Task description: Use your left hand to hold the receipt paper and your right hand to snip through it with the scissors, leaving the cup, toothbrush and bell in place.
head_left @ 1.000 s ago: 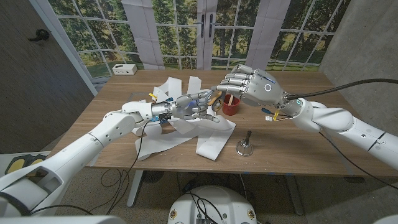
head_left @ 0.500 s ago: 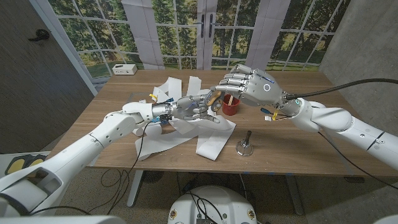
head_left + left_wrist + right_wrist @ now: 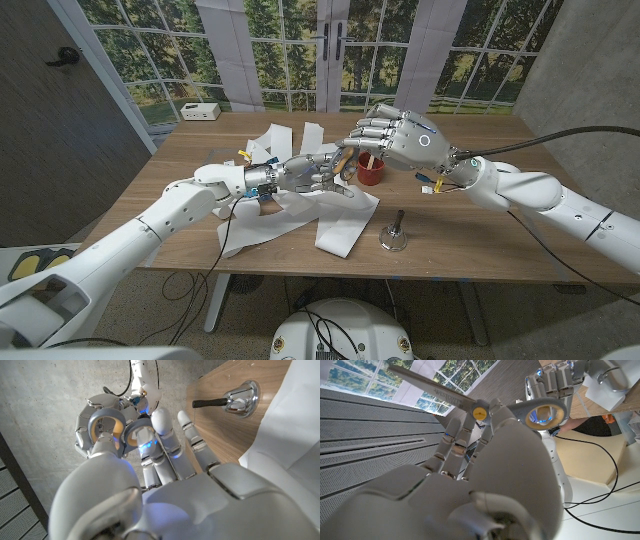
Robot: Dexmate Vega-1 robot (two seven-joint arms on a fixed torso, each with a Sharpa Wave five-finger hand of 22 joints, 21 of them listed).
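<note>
White receipt paper (image 3: 345, 225) lies in loose strips across the table's middle and runs under my left hand (image 3: 305, 172). That hand is raised above the paper and holds the scissors (image 3: 345, 158) by their yellow-lined ring handles (image 3: 125, 430). My right hand (image 3: 400, 138) hovers just right of it, above the red cup (image 3: 372, 172), its curled fingers reaching the scissors near the yellow pivot (image 3: 479, 411). Whether it grips them is unclear. The blades (image 3: 430, 390) point away past its fingertips. The chrome bell (image 3: 392, 237) stands near the front edge.
A small white box (image 3: 200, 111) sits at the table's back left corner. More paper strips (image 3: 275, 138) pile up behind my left hand. Bare wood lies right of the bell (image 3: 240, 395) and along the table's right side.
My right hand has barely moved. My left hand has stayed in place with the scissors.
</note>
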